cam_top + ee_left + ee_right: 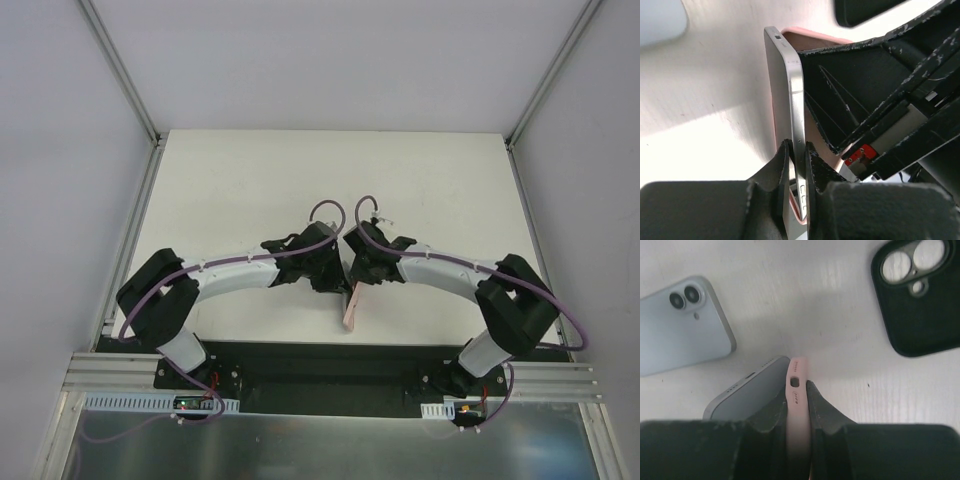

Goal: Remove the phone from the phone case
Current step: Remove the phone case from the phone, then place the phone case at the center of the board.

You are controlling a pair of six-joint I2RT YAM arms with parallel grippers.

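Left claw [799, 150]: closed, fingers pinching the silver side edge of the phone [787, 85], just by its buttons. The phone stands on edge, and its far end leans away from the pink phone case [815, 36] behind it.

Right claw [797, 392]: closed on the bottom rim of the phone case, with the port cut-outs just above the fingertips. In the right wrist view the phone's bottom corner sits left of that rim, angled apart from it.

Top view: the claws meet over the near middle of the surface [430, 180]. The pink case pokes out below them toward the bases.

Surface: white, matte. A second phone [680, 335], pale blue, lies lenses up. A black case [922, 300] lies open side up. Both are well apart from the held pair.

Room: white panel walls [300, 60], metal corner posts, and an aluminium rail [120, 375] along the near edge.

Left arm [230, 275] and right arm [450, 272]: elbows are out wide and forearms low, converging inward. The wrists are almost touching. Purple cables [327, 207] loop above them.
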